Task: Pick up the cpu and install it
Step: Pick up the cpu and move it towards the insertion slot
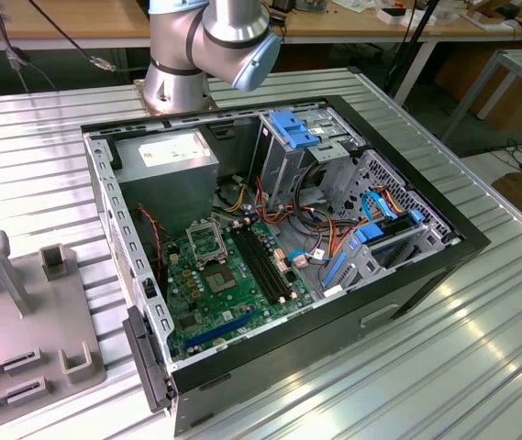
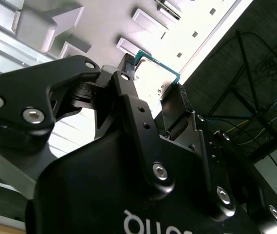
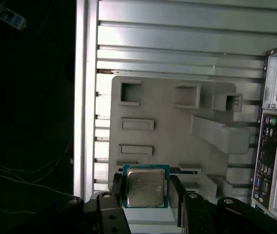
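Observation:
The cpu (image 3: 145, 186) is a small square chip with a dull silver top and a green rim. It sits between the two black fingers of my gripper (image 3: 146, 191), which is shut on it from two opposite sides. The chip hangs over the near edge of a grey fixture plate (image 3: 172, 122). In the second wrist view the cpu (image 2: 153, 68) shows from below, bright between the fingers (image 2: 128, 83). In the exterior view the open computer case (image 1: 279, 229) holds the green board (image 1: 215, 293) with its square socket frame (image 1: 204, 240), hollow in the middle.
The grey fixture plate (image 1: 22, 312), with raised blocks and slots, lies on the ribbed metal table (image 1: 481, 348) at the exterior view's left of the case. The arm's base (image 1: 183, 73) stands behind the case. Cables, drive cages and blue clips crowd the case's right half.

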